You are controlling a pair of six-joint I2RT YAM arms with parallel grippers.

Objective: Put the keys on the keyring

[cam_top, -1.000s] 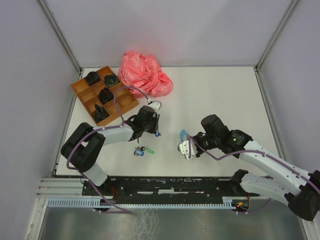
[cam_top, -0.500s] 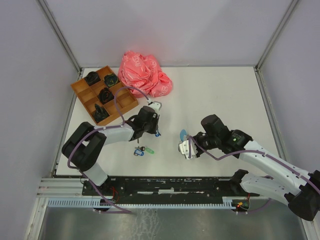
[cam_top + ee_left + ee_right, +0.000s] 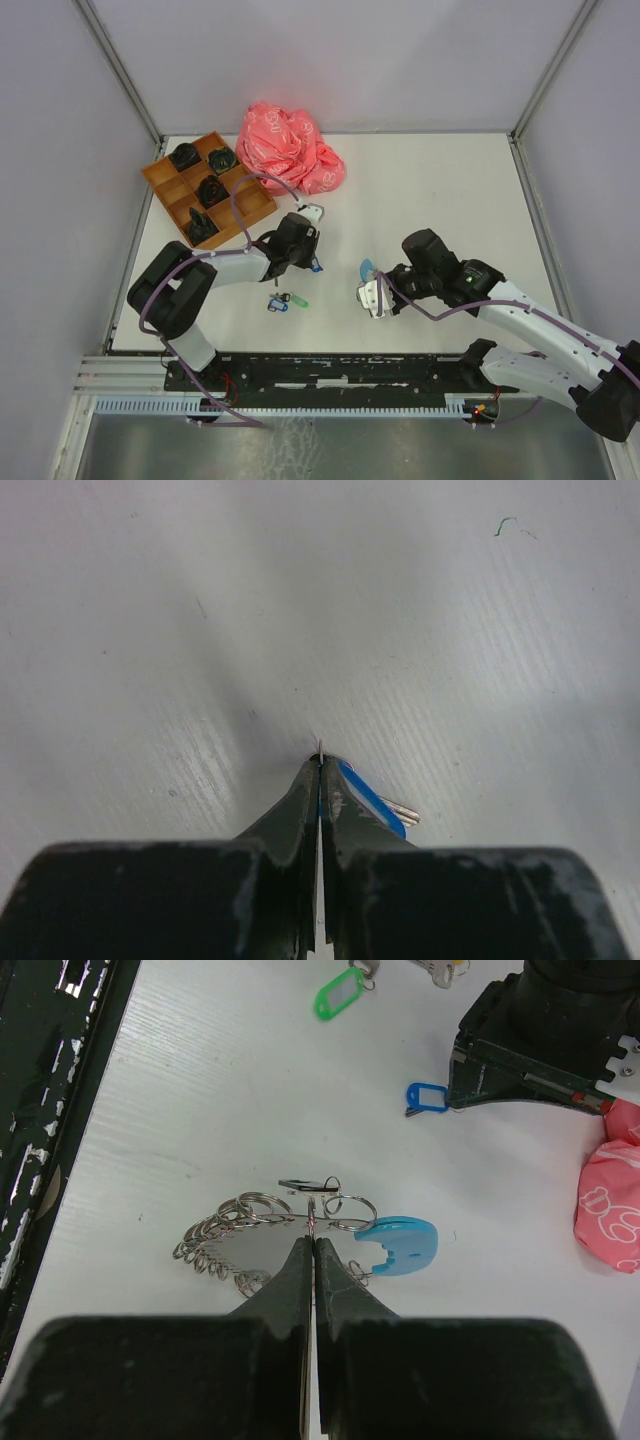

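The keyring (image 3: 290,1235), a flat bunch of silvery loops with a light blue curved piece (image 3: 400,1245) at one end, is held well above the worktop (image 3: 440,190) in the right fingers, near the front edge. The right fingers (image 3: 306,1260) are pressed together on it, clamping a thin wire among the loops. In the top view the ring shows at those fingertips, right of the worktop's middle. The blue-tag key (image 3: 368,800) lies flat further left, just beside the left fingers (image 3: 308,780). These are together, tips down at the worktop and touching the tag's edge. A thin sliver shows between the tips, but whether they pinch the key I cannot tell. From the right wrist the same key (image 3: 425,1097) shows just beside the left arm's black wrist. The green-tag key (image 3: 338,998) rests apart from it, nearer the front edge, with another small key (image 3: 274,305) just beside it on the left. Further back, a crumpled pink bag (image 3: 290,148) sits at the rear, and an orange tray (image 3: 165,185) of compartments holding dark items stands at the back left.
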